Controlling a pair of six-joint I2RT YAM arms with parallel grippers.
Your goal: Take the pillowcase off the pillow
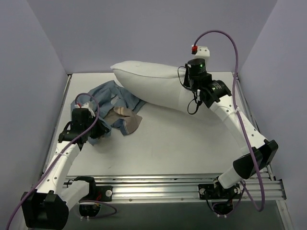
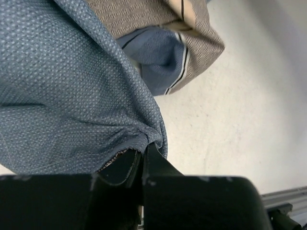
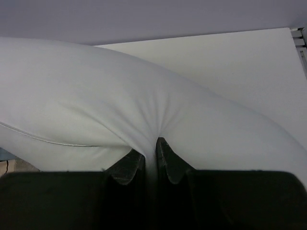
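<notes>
Two pincers are seen, each closed on cloth. The left pincer (image 2: pixel 143 154) is drawn almost fully together, and a fold of the pillowcase (image 2: pixel 72 86) is pinched between its fingertips, the plain grey-blue side lying nearest the wrist camera. Beyond that fold, tan herringbone blocks and white-edged stripes are shown, draped onto the pale surface (image 2: pixel 240 96). From above, the pillowcase is seen crumpled in a heap at the left of the surface, beside the left arm, its far edge touching the lower left end of the pillow (image 1: pixel 153 84). The pillow is shown bare and white along its whole visible length, stretched across the back of the surface from the far left toward the right arm. The right pincer (image 3: pixel 150 149) is narrowed to a thin gap, and a gathered pleat of the pillow's white fabric is clamped in it, with creases radiating from the grip. The pillow's right end is held raised at that pincer.
</notes>
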